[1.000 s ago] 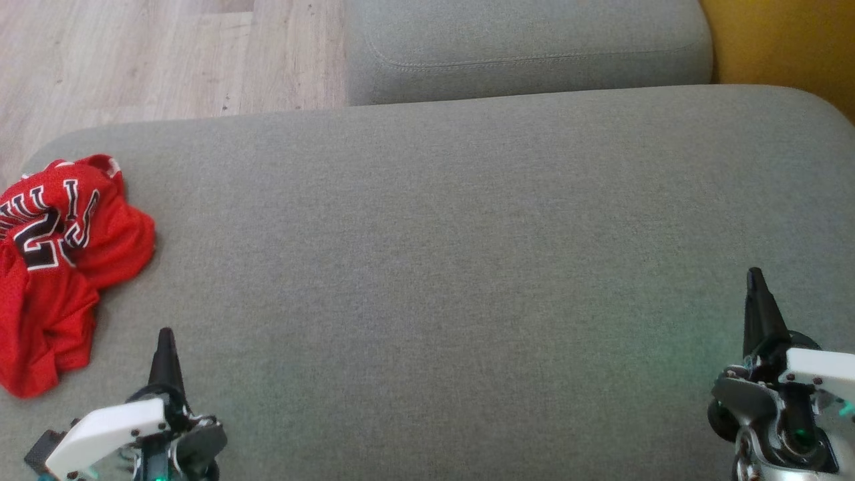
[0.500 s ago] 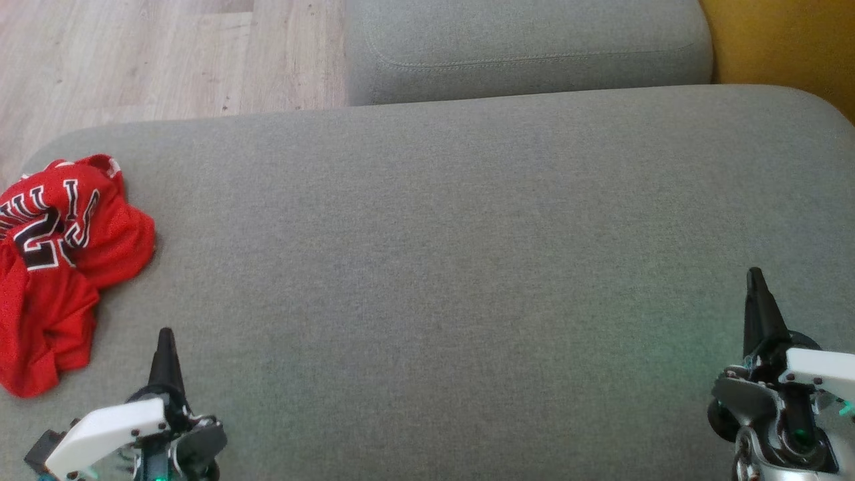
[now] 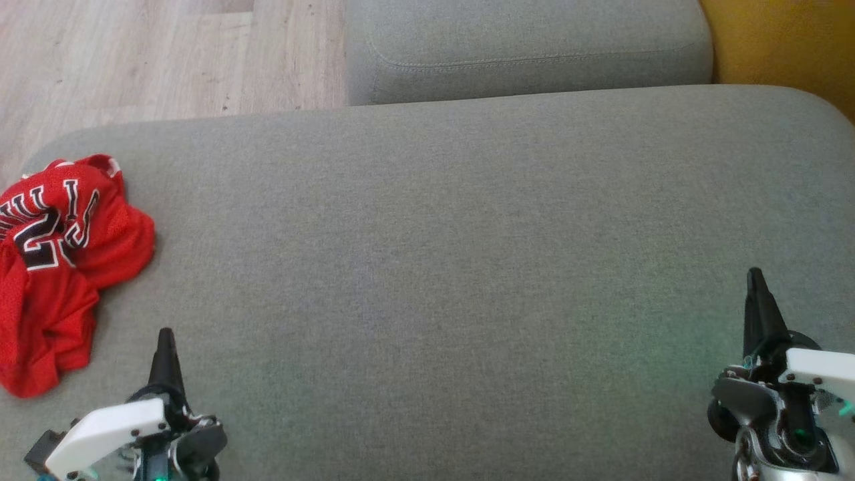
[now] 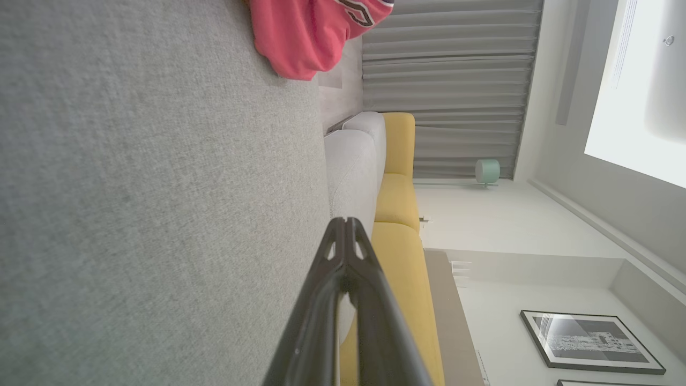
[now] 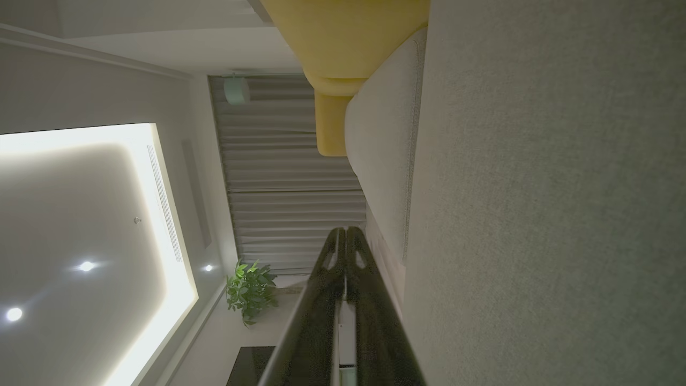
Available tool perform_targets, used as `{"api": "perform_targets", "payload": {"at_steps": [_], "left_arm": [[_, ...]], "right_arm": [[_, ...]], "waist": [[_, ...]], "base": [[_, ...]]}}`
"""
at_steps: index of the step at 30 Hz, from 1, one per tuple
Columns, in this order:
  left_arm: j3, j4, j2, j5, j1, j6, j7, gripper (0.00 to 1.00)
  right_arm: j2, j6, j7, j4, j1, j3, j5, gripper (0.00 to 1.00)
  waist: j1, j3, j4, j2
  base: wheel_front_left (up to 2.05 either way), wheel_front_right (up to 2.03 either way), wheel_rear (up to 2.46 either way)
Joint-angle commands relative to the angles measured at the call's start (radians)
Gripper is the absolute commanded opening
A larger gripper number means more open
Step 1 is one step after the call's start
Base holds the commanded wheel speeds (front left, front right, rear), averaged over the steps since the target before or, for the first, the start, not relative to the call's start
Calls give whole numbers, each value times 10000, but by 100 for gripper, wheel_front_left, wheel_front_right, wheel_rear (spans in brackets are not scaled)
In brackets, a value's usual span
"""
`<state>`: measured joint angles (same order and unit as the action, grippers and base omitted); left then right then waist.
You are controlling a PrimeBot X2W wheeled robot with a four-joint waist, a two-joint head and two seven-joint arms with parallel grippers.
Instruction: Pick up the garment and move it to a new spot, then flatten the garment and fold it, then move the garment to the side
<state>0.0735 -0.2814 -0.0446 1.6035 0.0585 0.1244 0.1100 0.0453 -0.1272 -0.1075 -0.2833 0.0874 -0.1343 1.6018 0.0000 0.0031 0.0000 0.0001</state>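
- The garment (image 3: 57, 267) is a red jersey with black and white letters. It lies crumpled on the left edge of the big grey cushion (image 3: 434, 254).
- The left tool (image 3: 165, 333) is at the near left, above the cushion. Its two dark fingers are pressed together into one point and it holds nothing.
- The garment is to the left of this tool and a little farther away, not touching it.
- The right tool (image 3: 755, 272) is at the near right, well apart from the garment. Its fingers are also closed together, with nothing between them.
- On the far side there is a second grey cushion (image 3: 528, 47). The wooden floor (image 3: 133, 60) is at the far left and a yellow seat (image 3: 788, 40) at the far right.
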Motion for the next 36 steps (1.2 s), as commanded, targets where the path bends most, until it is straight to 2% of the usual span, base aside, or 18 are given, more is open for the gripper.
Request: {"api": "perform_targets", "payload": {"at_steps": [1,36], "left_arm": [[398,366,-56,55,494,63,29,0],[398,366,-56,55,494,63,29,0]], "right_arm": [[49,-35,-54,386,205,210,72,0],[49,-35,-54,386,205,210,72,0]], "waist": [[0,0,0,-1],[0,0,0,-1]], "base": [[0,0,0],[0,0,0]]}}
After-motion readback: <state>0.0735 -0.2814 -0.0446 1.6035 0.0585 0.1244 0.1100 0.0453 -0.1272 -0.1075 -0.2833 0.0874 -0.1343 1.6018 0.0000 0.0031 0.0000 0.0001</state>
